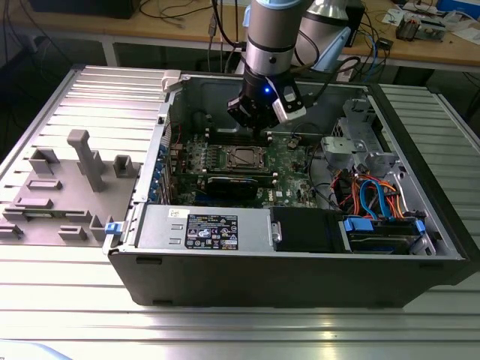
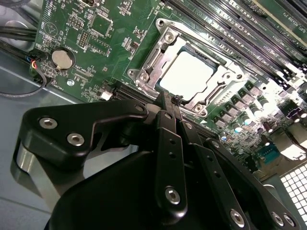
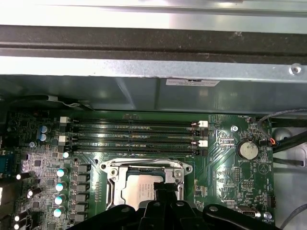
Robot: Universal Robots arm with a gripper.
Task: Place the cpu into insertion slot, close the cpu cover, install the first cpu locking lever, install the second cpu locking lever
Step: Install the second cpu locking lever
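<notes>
Second wrist view puts the gripper (image 2: 169,98) closest: matte black linkage plates studded with bright screws, the two slim fingers (image 2: 165,108) drawn together to a narrow tip with nothing between them. That tip hangs just at the near edge of the cpu cover (image 2: 158,55), a thin silvery stamped-metal frame lying flat over the insertion slot (image 2: 192,103). Whether the tip touches the frame cannot be told. Through the frame's large middle opening shows the cpu (image 2: 186,75), a flat square with a dull pale metal top, seated level in the socket, its sides running parallel to the frame's sides.

Around the socket lies green circuit board (image 2: 86,52), with a round silver coin cell (image 2: 62,59) well off to one side. Along one side of the frame stand small capacitors (image 3: 60,186); past its far side, in the first wrist view, four long narrow black memory slots (image 3: 134,134) run parallel to the frame's edge, leaving only a slim strip of bare board between.

Beyond the slots rises the grey sheet-metal wall of the case (image 3: 144,98). In the exterior view the arm (image 1: 271,45) comes down into the open case with free room above the board; a black graphics card (image 1: 238,184) lies just beside the socket, and bundled cables (image 1: 371,196) crowd the exterior view's right.
</notes>
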